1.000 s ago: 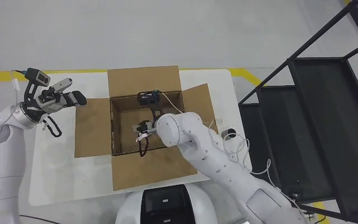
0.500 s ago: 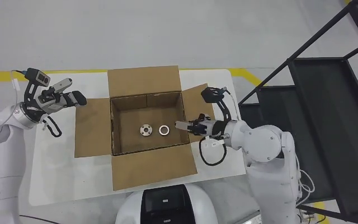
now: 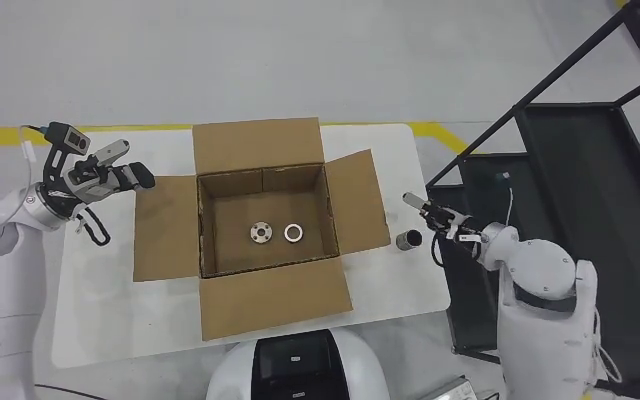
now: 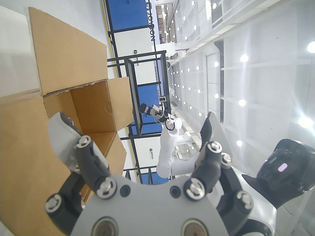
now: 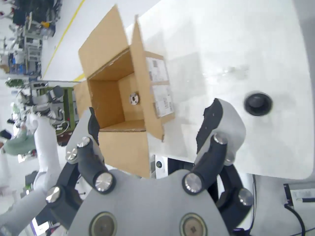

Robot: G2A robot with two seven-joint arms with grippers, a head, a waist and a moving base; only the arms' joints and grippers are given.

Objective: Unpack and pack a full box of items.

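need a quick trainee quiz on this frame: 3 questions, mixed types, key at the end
1. How many round metal parts lie in the box?
2. True or false: the right hand grips the dark cylinder.
3. Where is the dark cylinder? A: inside the box. B: on the table, outside the box. C: on a box flap.
Key: 1: two. 2: false, the right hand is open and empty. 3: B.
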